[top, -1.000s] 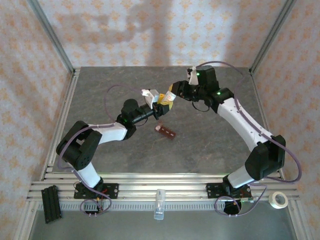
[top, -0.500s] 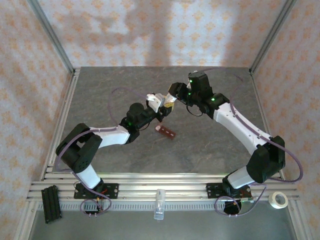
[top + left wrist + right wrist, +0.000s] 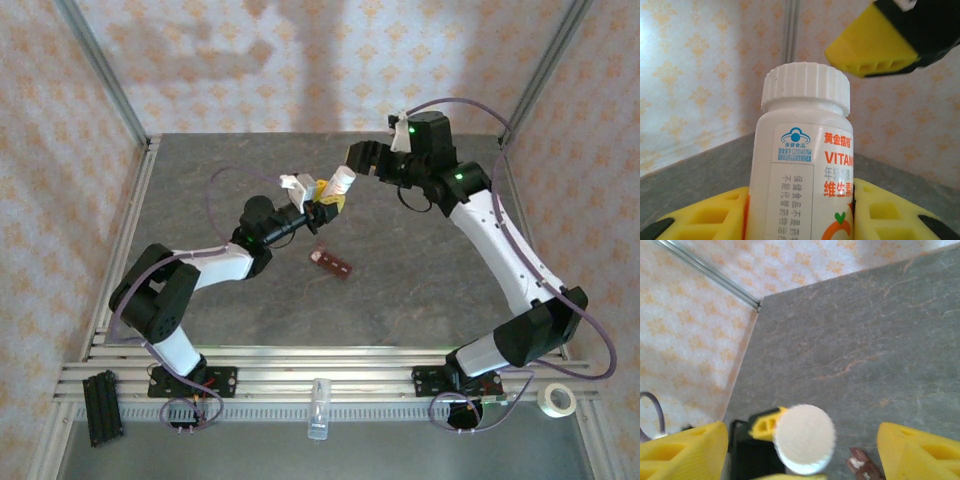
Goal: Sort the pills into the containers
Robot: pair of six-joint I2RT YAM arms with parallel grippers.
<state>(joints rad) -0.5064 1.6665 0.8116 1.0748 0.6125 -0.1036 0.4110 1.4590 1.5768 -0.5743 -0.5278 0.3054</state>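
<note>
Just above the vitamin bottle clenched in the left gripper, the right gripper has just let go, jaws spread wide, with the cap still on, so sorting waits.

Grey stone-look tabletop; patterned wallpaper walls (orange motifs); aluminium corner posts.

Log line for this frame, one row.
left gripper: shut on bottle | cap: on | right gripper: open, astride cap, apart | containers: on table
</note>
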